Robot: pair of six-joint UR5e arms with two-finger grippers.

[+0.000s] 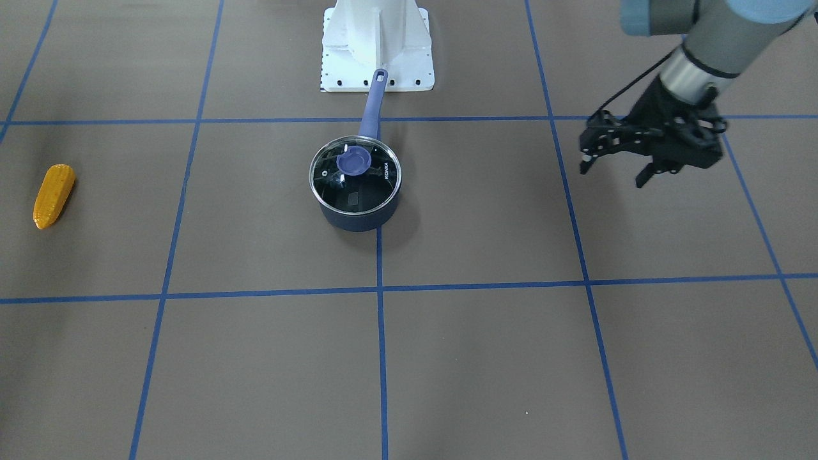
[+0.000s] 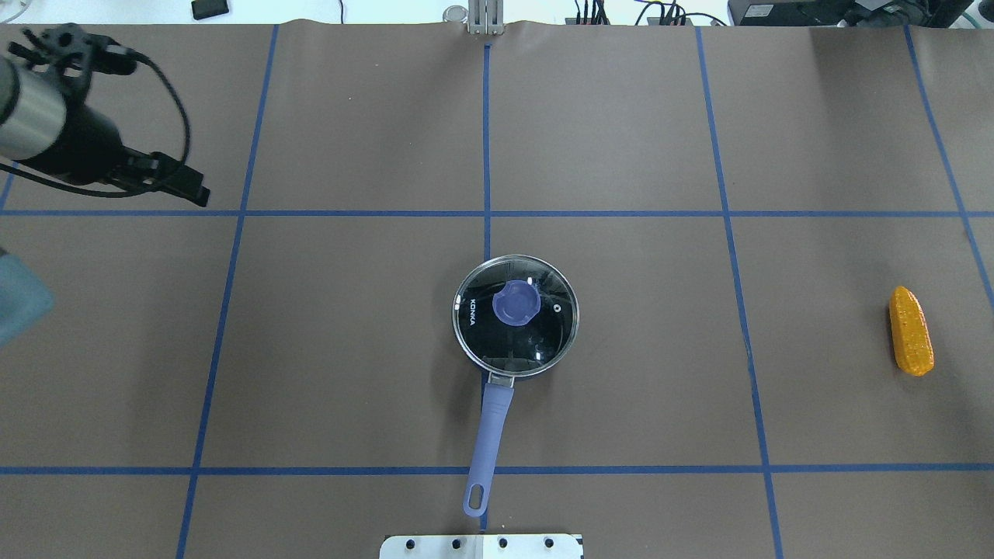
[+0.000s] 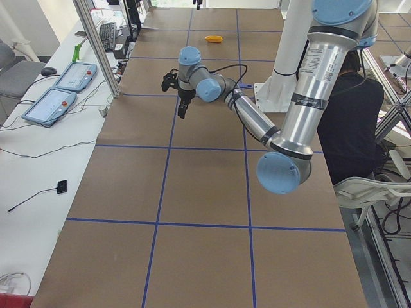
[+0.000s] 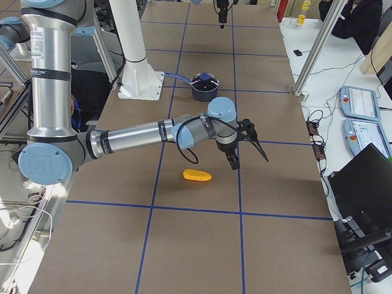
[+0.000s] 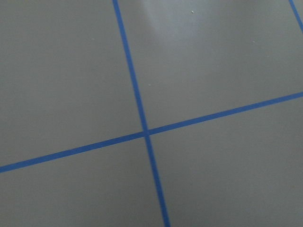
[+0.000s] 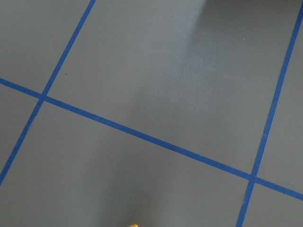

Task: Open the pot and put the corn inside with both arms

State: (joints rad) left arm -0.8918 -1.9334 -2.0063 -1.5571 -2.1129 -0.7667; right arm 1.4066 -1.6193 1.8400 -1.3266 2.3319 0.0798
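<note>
The left jaws hang spread over the counter (image 1: pixel 479 358), holding nothing. The right jaws hover near the corn (image 4: pixel 197 175); spread or pressed together, I cannot tell. The corn lies on the counter, well apart from the lidded pot (image 1: pixel 358 220).

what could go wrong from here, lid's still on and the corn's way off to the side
1. The lid knob is small. The open left tool, off to the side, might close off-centre and slide the pot instead of lifting the lid.
2. The corn is tapered and lies flat, so the right tool near it could roll it away.
3. The long pot handle points at the base and could be bumped.
</note>
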